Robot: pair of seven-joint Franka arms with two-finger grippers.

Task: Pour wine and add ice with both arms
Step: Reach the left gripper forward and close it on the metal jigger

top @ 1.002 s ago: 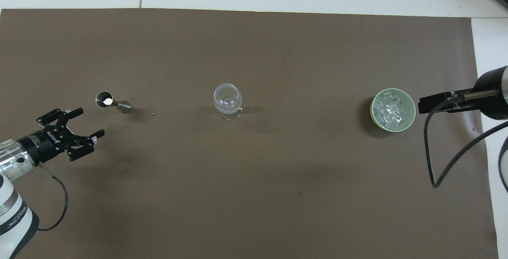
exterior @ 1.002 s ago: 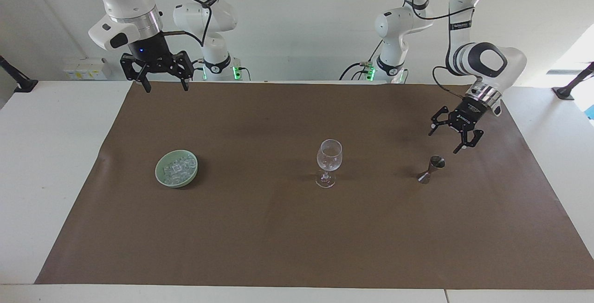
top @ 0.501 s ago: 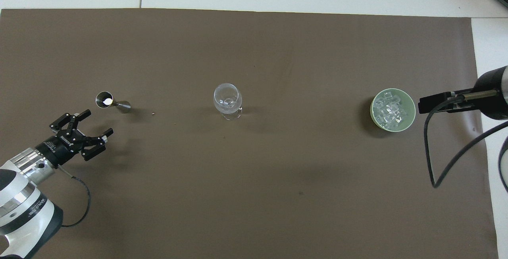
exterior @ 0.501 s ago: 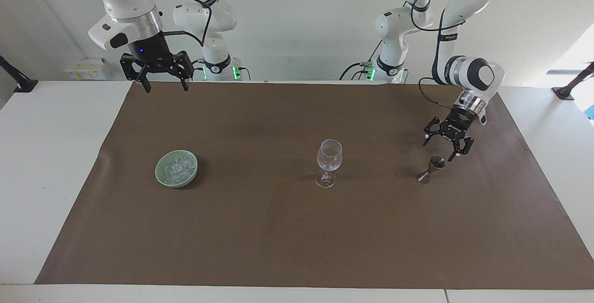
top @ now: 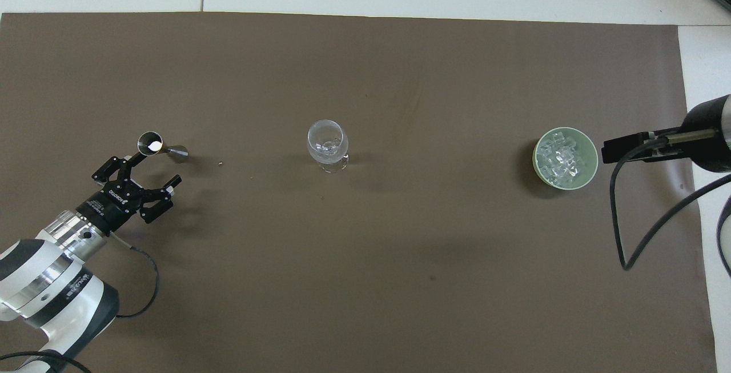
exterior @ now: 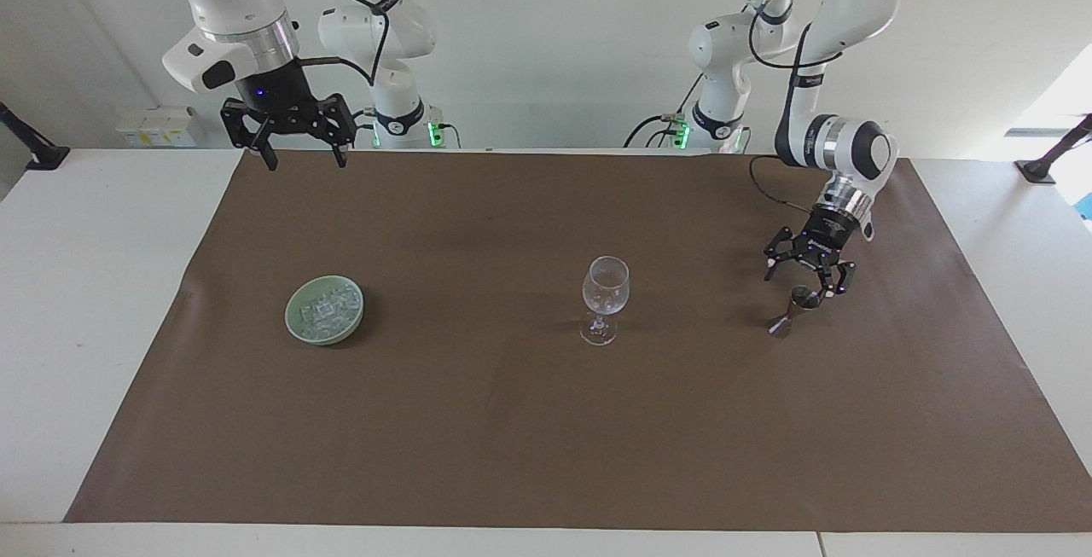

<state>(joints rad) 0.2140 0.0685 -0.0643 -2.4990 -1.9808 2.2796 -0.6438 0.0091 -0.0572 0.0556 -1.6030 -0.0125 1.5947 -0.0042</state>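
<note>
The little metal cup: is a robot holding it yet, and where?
No, nothing is held. The left gripper is open right by the metal cup, not closed on it. The right gripper waits open, up high.

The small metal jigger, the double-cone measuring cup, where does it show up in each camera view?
Facing view: the small metal jigger stands upright at the picture's right, just under the open left gripper.
Overhead view: it is at the picture's left, by that gripper's fingertips.
Shared landmark: the clear stemmed wine glass, mid-mat in both.
</note>
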